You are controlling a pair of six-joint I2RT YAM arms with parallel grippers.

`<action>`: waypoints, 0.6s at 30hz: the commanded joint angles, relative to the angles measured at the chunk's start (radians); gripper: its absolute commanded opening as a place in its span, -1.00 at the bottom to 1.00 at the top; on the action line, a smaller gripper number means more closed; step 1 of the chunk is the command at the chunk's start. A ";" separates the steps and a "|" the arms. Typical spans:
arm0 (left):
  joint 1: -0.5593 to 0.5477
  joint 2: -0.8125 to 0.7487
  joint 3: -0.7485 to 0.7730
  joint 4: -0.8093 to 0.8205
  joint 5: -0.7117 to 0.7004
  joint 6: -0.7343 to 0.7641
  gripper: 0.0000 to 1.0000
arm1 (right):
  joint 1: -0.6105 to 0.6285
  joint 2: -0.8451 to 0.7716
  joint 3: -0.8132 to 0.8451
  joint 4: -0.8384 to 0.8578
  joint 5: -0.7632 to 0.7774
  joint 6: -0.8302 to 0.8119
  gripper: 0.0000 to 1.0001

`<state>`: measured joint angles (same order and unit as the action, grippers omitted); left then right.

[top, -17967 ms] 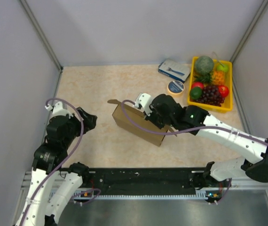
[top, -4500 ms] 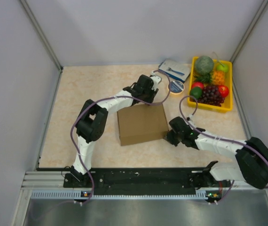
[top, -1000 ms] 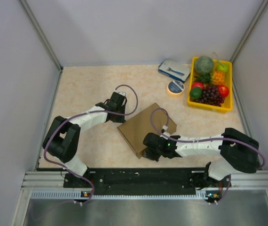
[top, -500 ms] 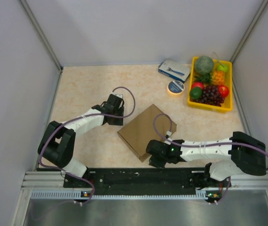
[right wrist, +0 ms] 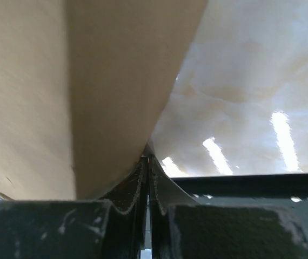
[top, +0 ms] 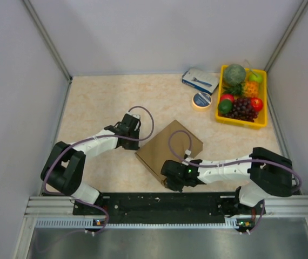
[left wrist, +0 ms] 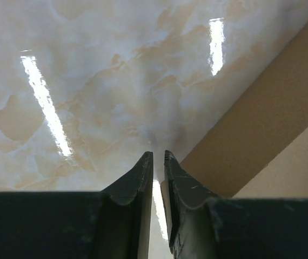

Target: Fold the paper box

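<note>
The box (top: 154, 154) lies flat on the table (top: 100, 97), near the front edge and a little right of middle. It is turned so that its corners point away, toward the arms and to each side. Its top is closed, plain brown cardboard.

The left fingers (top: 132, 137) sit low over the table just beside the box's left corner, not touching it. In the left wrist view they (left wrist: 154, 156) are almost together, with only a thin slit between the tips and nothing in it. The brown side of the box (left wrist: 273, 124) runs off to the right ahead of them.

The right fingers (top: 167, 181) are at the box's near corner. The right wrist view shows them (right wrist: 146, 159) pressed fully together, with the tips right at the lower edge of the cardboard wall (right wrist: 89, 81). No cardboard shows between them.

At the far right stand a yellow tray (top: 263, 102) of fruit, a blue-and-white carton (top: 200, 80) and a tape roll (top: 201, 100), well apart from the box.
</note>
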<state>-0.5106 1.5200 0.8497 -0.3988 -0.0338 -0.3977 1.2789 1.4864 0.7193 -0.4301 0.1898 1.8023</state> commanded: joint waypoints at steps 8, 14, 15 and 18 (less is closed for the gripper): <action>-0.137 -0.107 -0.116 0.119 0.161 -0.154 -0.85 | -0.122 0.098 0.201 0.139 0.109 -0.064 -1.00; -0.195 -0.116 -0.169 0.163 0.192 -0.194 -0.87 | -0.151 0.119 0.133 0.384 0.091 -0.030 -1.00; -0.197 -0.124 -0.169 0.140 0.184 -0.187 -0.87 | -0.151 0.130 0.170 0.380 0.088 -0.059 -1.00; -0.195 -0.167 -0.193 0.155 0.211 -0.147 -0.88 | -0.151 0.135 0.136 0.465 0.072 -0.073 -1.00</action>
<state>-0.6025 1.3857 0.7147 -0.2005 -0.1566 -0.4896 1.1774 1.5803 0.8127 -0.4564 0.1444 1.7531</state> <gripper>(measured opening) 0.064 0.002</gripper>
